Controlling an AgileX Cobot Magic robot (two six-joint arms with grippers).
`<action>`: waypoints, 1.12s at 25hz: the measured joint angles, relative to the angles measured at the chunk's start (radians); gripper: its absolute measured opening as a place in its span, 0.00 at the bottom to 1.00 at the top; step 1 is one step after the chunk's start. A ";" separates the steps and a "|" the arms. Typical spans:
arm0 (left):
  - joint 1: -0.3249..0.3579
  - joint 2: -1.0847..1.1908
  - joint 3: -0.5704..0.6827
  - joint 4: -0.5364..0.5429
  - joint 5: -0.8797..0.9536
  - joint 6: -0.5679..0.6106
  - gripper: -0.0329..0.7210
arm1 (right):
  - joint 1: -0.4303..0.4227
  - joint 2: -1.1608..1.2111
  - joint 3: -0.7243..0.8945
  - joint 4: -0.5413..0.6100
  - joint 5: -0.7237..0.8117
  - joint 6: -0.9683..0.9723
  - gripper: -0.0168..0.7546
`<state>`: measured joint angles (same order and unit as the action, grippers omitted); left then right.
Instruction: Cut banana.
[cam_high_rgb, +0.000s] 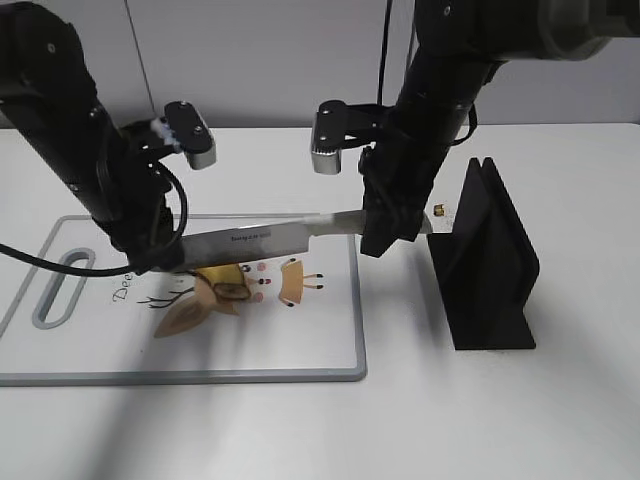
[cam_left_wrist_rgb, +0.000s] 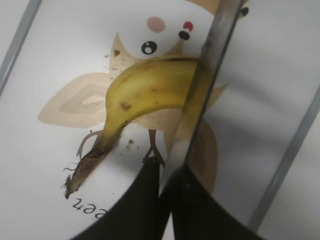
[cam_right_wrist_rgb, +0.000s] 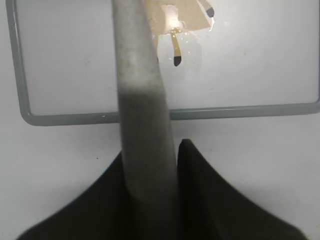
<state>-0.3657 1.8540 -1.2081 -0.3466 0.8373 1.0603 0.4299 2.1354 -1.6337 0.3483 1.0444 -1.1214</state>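
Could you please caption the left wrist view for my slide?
Knife blade poised across a banana on the printed cutting board.

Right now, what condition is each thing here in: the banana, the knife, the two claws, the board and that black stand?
Banana: already cut, unpeeled, lying on the board under the blade.
Knife: out of its stand, held level above the banana.
Right gripper: partly open at the knife handle.
Left gripper: near the blade tip; open or shut unclear.
Cutting board: flat on the table.
Knife stand: upright, empty.
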 joint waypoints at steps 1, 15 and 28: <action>-0.002 0.003 0.000 0.004 -0.002 0.000 0.09 | 0.000 0.005 0.001 0.003 -0.001 0.000 0.27; -0.003 0.005 0.000 0.083 -0.047 -0.037 0.09 | -0.002 0.036 0.001 0.034 -0.049 0.000 0.28; -0.005 0.029 0.000 0.100 -0.054 -0.064 0.09 | -0.002 0.046 0.000 0.040 -0.064 -0.002 0.28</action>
<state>-0.3703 1.8826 -1.2081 -0.2465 0.7832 0.9964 0.4280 2.1813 -1.6335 0.3882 0.9803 -1.1235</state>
